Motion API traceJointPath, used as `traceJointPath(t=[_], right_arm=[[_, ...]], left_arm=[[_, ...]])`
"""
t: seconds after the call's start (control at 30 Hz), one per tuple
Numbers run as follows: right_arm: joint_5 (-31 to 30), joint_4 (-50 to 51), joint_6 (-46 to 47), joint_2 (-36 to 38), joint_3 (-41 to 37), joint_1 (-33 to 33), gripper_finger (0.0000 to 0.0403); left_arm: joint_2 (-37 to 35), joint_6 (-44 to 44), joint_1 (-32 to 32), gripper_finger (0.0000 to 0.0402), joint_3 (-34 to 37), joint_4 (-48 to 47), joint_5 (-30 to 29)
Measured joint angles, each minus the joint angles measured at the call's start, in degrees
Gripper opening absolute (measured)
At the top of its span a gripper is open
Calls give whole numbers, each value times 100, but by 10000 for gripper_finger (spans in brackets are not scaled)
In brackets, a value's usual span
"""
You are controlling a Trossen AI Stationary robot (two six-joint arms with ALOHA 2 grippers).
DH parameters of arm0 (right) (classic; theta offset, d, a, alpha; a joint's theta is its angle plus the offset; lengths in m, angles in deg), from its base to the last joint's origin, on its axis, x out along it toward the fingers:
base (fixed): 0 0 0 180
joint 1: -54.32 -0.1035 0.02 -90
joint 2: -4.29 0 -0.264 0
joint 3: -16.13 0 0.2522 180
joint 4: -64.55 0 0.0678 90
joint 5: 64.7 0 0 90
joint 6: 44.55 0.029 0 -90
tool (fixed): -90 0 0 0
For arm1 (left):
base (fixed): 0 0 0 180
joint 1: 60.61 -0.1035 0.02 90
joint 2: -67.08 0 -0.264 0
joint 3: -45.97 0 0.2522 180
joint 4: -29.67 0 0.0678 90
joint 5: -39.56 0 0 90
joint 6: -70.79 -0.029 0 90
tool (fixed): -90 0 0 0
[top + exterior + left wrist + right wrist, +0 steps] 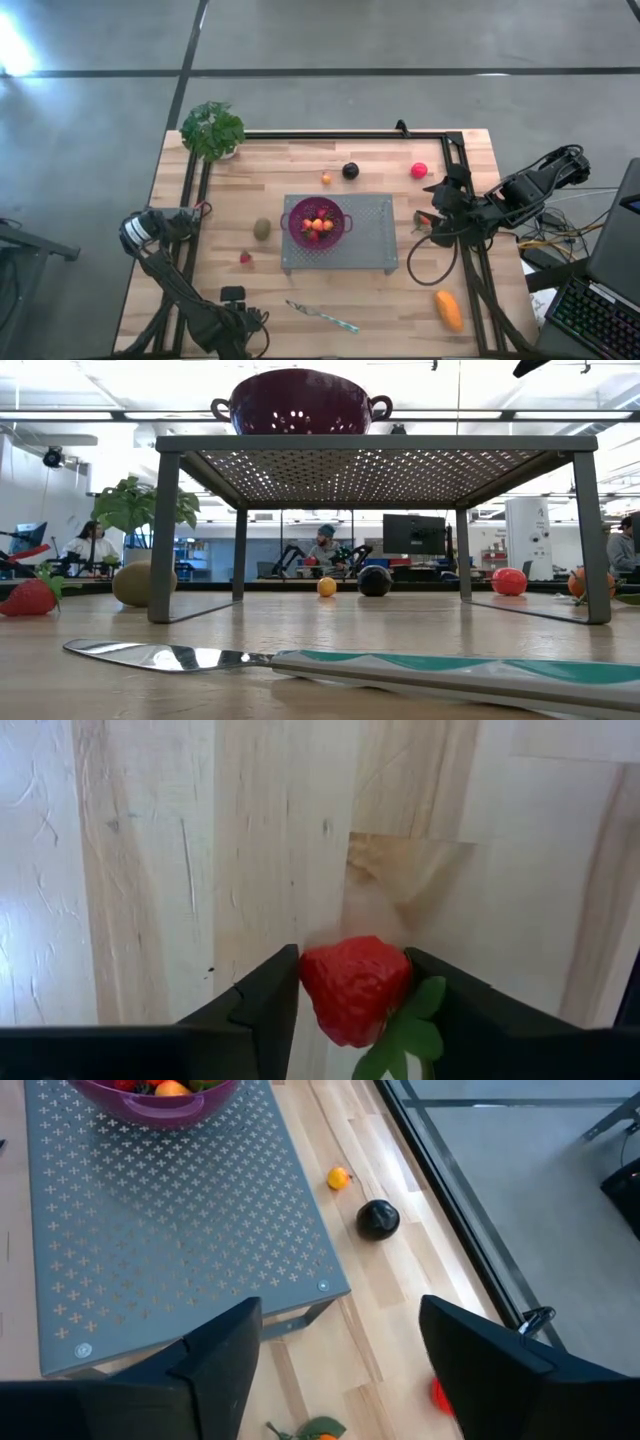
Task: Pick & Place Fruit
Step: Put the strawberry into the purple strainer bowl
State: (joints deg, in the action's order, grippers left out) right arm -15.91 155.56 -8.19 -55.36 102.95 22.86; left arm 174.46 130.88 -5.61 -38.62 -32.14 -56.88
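A red strawberry (355, 988) with green leaves lies on the wooden table. The fingers of my left gripper (355, 1010) point down on either side of it, a narrow gap apart. In the high view, near the table's near left, this gripper (240, 325) hides that strawberry. My right gripper (340, 1350) hangs open and empty above the table, right of the grey rack (370, 240). A purple colander (320, 222) holding several fruits stands on the rack. Another strawberry (245, 257), a kiwi (262, 228), a plum (350, 170), a small orange (326, 179), a pink-red ball (418, 170) and an oblong orange fruit (449, 310) lie loose. My left gripper comes from above, pointing down. Its fingertips (280, 982) stand hard by the strawberry's two sides (310, 982). I cannot tell whether they touch it. The strawberry lies on the table.
A silver knife (322, 317) with a teal handle lies near the front edge. A leafy plant (212, 130) stands at the far left corner. Black rails (470, 250) run along the table's sides and back. A small orange piece with leaves (320, 1430) lies below my right gripper.
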Motion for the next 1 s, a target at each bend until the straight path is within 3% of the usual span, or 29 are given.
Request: traceJointPath(t=[0.43, 0.67, 1.0], right_arm=[[-2, 0, -25, 1, 0, 0, 222], [40, 0, -35, -3, 0, -1, 226], [71, -14, -464, -16, 0, -1, 253]], left_arm=[[-56, 44, -4, 165, 3, 12, 177], [-328, 514, -17, 159, 7, 62, 237], [-1296, 761, 15, 155, 7, 265, -2515]])
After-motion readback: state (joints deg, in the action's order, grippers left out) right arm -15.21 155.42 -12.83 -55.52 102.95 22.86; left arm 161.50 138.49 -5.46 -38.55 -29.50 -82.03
